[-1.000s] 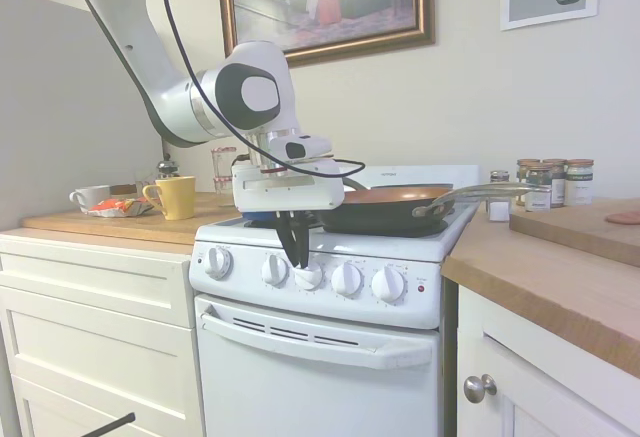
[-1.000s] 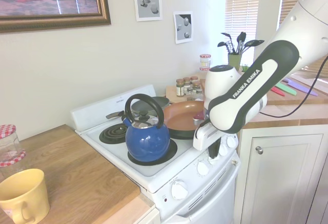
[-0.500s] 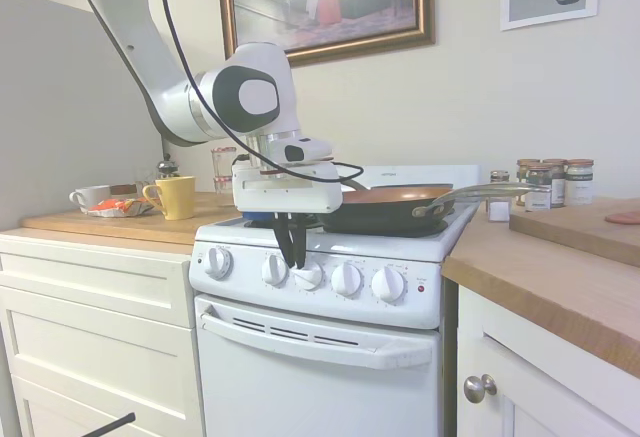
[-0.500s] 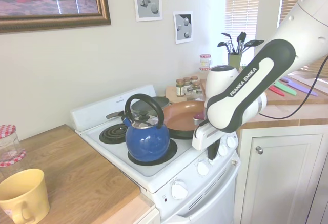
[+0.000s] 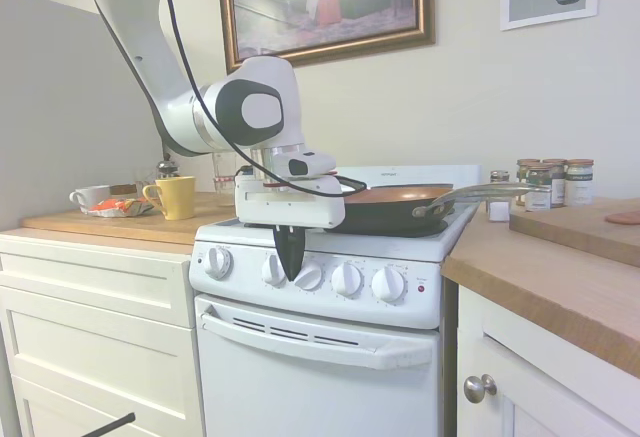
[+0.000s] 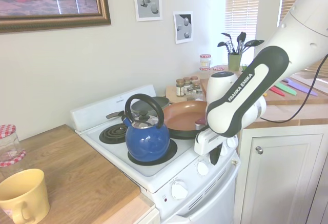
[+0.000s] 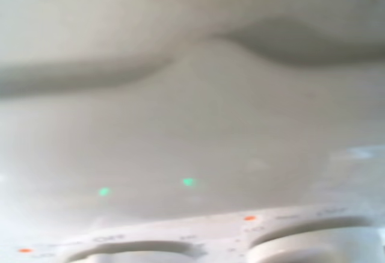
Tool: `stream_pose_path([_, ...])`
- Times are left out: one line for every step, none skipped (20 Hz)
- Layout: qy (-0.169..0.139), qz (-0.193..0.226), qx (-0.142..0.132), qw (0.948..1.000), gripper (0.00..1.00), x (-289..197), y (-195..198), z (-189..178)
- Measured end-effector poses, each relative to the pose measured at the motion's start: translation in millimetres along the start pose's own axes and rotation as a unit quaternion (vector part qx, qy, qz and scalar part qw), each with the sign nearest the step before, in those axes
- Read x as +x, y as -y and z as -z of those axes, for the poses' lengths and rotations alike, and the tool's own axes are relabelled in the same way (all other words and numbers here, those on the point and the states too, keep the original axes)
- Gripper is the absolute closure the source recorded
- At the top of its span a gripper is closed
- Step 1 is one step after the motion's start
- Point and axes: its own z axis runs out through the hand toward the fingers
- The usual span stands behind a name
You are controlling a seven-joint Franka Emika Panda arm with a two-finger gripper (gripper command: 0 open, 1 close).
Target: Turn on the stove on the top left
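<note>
Five knobs [image 5: 309, 277] line the front panel of the stove [image 5: 320, 357], which stands between two counters [image 5: 545, 277]. In the first exterior view we see the end effector [image 5: 289, 262] hanging point-down between the second and third knobs, its fingers drawn together and gripping nothing, seemingly poised to choose a knob. In the second exterior view the fingers show below the hand; a blue kettle [image 6: 147, 137] and a pan [image 6: 182, 117] occupy the burners. In the wrist view we make out only two blurred knob rims [image 7: 313, 248].
</note>
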Motion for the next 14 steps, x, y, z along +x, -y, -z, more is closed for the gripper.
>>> stream_pose_path([-0.003, 0.000, -0.003, 1.0000, 1.00, -0.9, 1.0, -0.5])
stream_pose_path([-0.008, 0.000, -0.008, 0.9999, 1.00, -2.1, 2.2, -0.9])
stream_pose_path([-0.012, 0.000, -0.012, 0.9999, 1.00, -3.5, 3.6, -1.3])
stream_pose_path([-0.013, -0.001, -0.013, 0.9998, 1.00, -4.6, 4.6, -1.6])
stream_pose_path([-0.013, -0.001, -0.013, 0.9998, 1.00, -5.0, 4.8, -1.7])
stream_pose_path([-0.012, -0.001, -0.013, 0.9998, 1.00, -5.4, 4.9, -1.9])
stream_pose_path([-0.009, 0.000, -0.010, 0.9999, 1.00, -5.9, 5.0, -2.0])
stream_pose_path([-0.005, 0.003, -0.006, 1.0000, 1.00, -6.5, 5.5, -1.6])
stream_pose_path([-0.002, 0.007, -0.001, 1.0000, 1.00, -6.8, 6.1, -0.5])
stream_pose_path([-0.001, 0.009, 0.002, 1.0000, 1.00, -7.1, 6.4, 1.5])
stream_pose_path([-0.001, 0.011, 0.006, 0.9999, 1.00, -7.9, 6.7, 4.4])
stream_pose_path([-0.003, 0.011, 0.009, 0.9999, 1.00, -8.8, 6.6, 8.2])
stream_pose_path([-0.004, 0.011, 0.011, 0.9999, 1.00, -10.5, 5.5, 12.3])
stream_pose_path([-0.006, 0.011, 0.014, 0.9998, 1.00, -13.0, 3.1, 17.0])
